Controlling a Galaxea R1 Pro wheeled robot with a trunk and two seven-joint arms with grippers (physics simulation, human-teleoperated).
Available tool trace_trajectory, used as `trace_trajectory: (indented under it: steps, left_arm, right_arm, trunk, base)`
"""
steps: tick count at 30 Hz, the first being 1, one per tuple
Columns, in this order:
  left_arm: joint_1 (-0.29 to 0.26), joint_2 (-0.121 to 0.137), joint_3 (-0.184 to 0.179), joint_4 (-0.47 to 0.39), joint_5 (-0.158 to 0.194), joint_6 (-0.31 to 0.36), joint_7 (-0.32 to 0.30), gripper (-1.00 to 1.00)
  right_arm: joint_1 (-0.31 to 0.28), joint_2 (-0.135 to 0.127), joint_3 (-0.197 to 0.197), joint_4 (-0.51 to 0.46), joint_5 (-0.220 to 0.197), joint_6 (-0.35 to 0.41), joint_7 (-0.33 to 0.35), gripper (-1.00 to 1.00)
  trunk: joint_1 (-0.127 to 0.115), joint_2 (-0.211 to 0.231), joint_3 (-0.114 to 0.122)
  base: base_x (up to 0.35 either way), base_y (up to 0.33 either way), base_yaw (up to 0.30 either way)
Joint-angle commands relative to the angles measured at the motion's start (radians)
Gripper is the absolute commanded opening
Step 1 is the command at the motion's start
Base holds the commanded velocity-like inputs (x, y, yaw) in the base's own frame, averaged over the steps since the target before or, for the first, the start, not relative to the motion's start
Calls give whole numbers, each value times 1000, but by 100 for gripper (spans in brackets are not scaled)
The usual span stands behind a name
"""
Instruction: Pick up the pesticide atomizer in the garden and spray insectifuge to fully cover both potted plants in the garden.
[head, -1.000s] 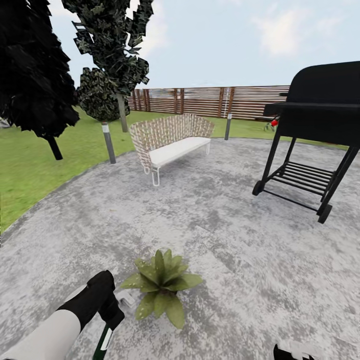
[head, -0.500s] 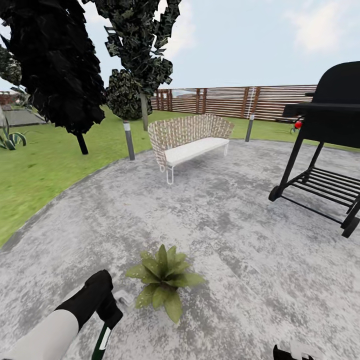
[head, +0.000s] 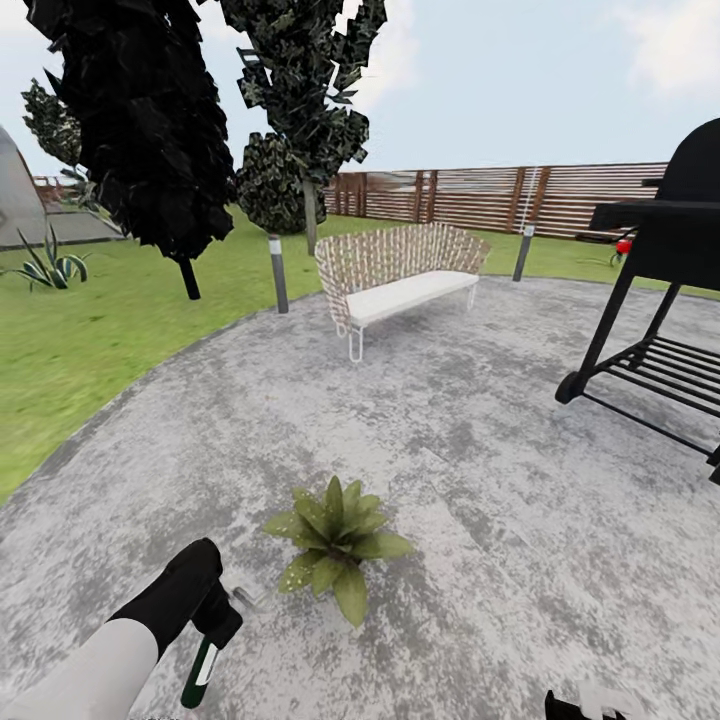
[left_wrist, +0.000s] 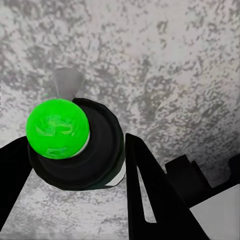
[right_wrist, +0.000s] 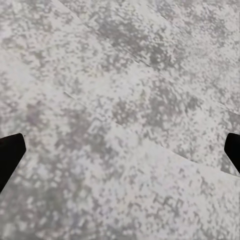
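Low in the head view's left corner, the left gripper (head: 213, 632) pinches the pesticide atomizer (head: 200, 672), a slim dark cylinder; the left wrist view shows its glossy green dome (left_wrist: 58, 127) between black fingers (left_wrist: 145, 185). Just right of it, a potted plant (head: 337, 545) spreads pointed leaves on mottled grey paving (head: 480, 480). The right gripper (right_wrist: 120, 150) stands spread wide over speckled stone.

A round grey paved patio (head: 480, 440) spans the foreground, bordered by lawn (head: 80, 340) at left. A woven bench (head: 400, 275) with white seat stands at centre far, a black barbecue grill (head: 665, 270) at right. Dark trees (head: 150, 130) rise far left before a brown slatted fence (head: 500, 198) under pale cloudy sky.
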Motion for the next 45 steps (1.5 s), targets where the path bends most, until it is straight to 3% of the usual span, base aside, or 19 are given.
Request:
trace_trajectory:
  steps: [1,8,13,15,17,18,20,27,32,45]
  left_arm:
    - [-1,1,-3,-2,-10,1,-10,-100]
    - [-12,-1,-7,-4,-9,5,-22,-100]
    - [-41,-16,-19,-5,-13,9,-77,-100]
    - [-72,-18,-62,-5,-15,14,-139,-100]
    - [-97,-14,-133,-5,-18,17,-216,-100]
    - [-136,-9,-186,-4,-18,18,-290,-100]
    - [-160,-13,-198,-2,-16,18,-311,-100]
    - [-169,-18,-205,10,-17,18,-319,-100]
    - [-166,-18,-202,10,-60,18,-320,-100]
    - [-166,-18,-202,7,-64,19,-320,-100]
  right_arm:
    - [-1,0,-7,2,11,-3,-4,100]
    - [-1,0,-7,2,11,-3,-4,100]
    - [-1,-3,-6,2,12,-3,-4,100]
    - [-1,-5,-6,2,12,-3,-4,100]
    - [-1,-8,-6,2,12,-3,-4,100]
    - [-1,-9,-6,2,12,-3,-4,100]
    - [-1,-8,-6,2,11,-3,-4,100]
    - [-1,-2,-6,2,12,-3,-4,100]
    - [-1,-2,-6,2,12,-3,-4,100]
    - [-1,-2,-6,2,12,-3,-4,100]
  trunk:
    - [0,0,-2]
    - [0,0,-11]
    - [0,0,-11]
    - [0,0,-11]
    - [0,0,-11]
    - [0,0,-11]
    - [0,0,-11]
    - [0,0,-13]
    - [0,0,-16]
    - [0,0,-21]
  base:
    - [119,-7,162]
    - [210,-139,148]
    - [51,-141,20]
    - [3,-11,1]
    - [1,-3,0]
    - [0,0,0]
    - [0,0,12]
    - [0,-85,239]
    - [0,-266,277]
    - [13,-275,278]
